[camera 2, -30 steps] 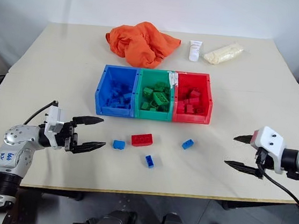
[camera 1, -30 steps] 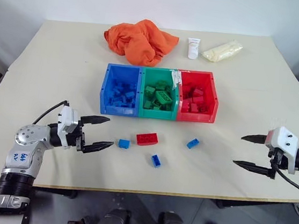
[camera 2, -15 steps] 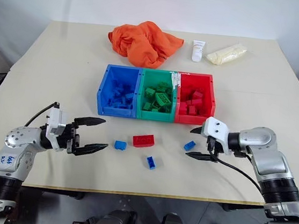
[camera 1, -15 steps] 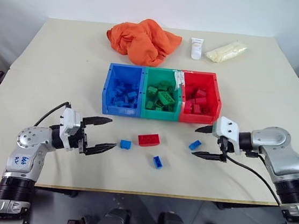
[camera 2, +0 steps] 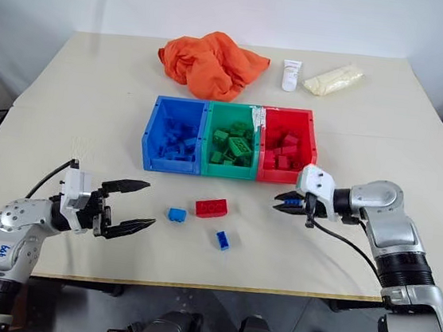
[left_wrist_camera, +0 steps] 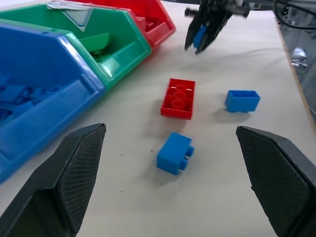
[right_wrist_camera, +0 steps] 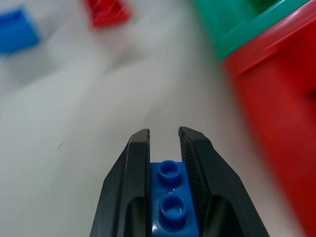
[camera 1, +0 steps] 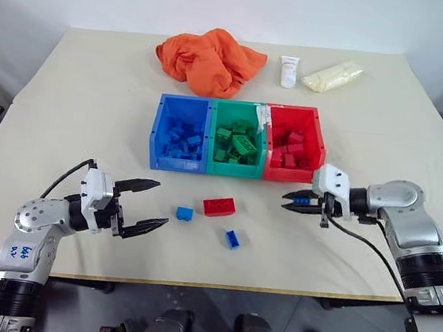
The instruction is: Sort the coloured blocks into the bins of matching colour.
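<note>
Your right gripper [right_wrist_camera: 164, 143] has a blue block [right_wrist_camera: 172, 202] pinched.
Red bin [camera 1: 314, 138] just beyond it; left gripper [camera 1: 150, 203] gapes wide, empty.

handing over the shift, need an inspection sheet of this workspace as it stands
surface: pale table, bare at its front right corner
job's things: joined blue bin, green bin and red bin, each holding bricks of its own colour; loose on the table in front of them are a red brick and two blue bricks
clutter: orange cloth, white tube, pale yellow bag, all behind the bins
grippers: left gripper open, holding nothing; right gripper shut on a small blue brick
cables: black cable at the left wrist, another at the right
surroundings: white wall behind the table
</note>
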Controlling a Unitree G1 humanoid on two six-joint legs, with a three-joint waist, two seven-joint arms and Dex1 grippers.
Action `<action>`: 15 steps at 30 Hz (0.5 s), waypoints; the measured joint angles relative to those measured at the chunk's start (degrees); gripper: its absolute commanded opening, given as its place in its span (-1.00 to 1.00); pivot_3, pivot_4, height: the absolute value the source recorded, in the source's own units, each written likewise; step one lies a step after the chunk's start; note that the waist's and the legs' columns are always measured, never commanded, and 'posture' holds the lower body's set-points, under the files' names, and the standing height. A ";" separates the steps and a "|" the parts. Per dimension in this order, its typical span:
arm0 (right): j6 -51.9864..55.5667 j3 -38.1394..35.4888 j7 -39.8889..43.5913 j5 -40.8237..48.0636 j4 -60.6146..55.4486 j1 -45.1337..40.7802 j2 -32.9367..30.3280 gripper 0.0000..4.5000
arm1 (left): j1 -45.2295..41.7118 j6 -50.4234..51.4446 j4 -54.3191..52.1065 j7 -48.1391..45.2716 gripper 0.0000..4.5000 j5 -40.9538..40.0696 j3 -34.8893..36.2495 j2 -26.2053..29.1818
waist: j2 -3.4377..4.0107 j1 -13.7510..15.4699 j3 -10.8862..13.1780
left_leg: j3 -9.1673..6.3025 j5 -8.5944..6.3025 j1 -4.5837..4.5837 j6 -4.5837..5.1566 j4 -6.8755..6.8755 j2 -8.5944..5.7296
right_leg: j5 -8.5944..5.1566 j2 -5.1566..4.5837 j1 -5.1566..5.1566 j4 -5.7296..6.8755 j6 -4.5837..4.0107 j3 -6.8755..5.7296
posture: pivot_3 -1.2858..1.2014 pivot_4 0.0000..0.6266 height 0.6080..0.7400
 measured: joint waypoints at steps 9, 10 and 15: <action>4.07 -0.94 -4.74 1.53 2.48 -12.97 10.66 -0.76 | -1.65 -0.18 0.47 0.08 1.00 0.10 -0.11 -0.19 | 0.00 -0.12 0.00 | -0.03 -0.01 -0.01 -0.03 -0.02 0.01 | 0.00 0.01 -0.04 0.07 0.00 -0.02 | 0.03 -0.52 1.00; 3.43 -0.67 -5.49 1.07 4.41 -15.11 12.63 -0.76 | -1.97 -0.24 0.61 0.09 1.00 0.19 -0.09 -0.19 | 0.00 -0.33 0.00 | -0.04 0.00 0.00 -0.04 -0.02 0.01 | 0.00 0.01 -0.05 0.10 0.00 -0.02 | 0.03 -0.52 1.00; -2.37 1.65 -9.01 -2.10 15.90 -22.49 22.08 -0.76 | -2.80 -0.72 1.83 0.10 1.00 0.32 -0.13 -0.34 | 0.00 -1.43 0.00 | -0.20 0.00 -0.01 -0.06 -0.07 -0.02 | 0.00 -0.01 -0.07 0.27 -0.01 -0.07 | 0.03 -0.52 1.00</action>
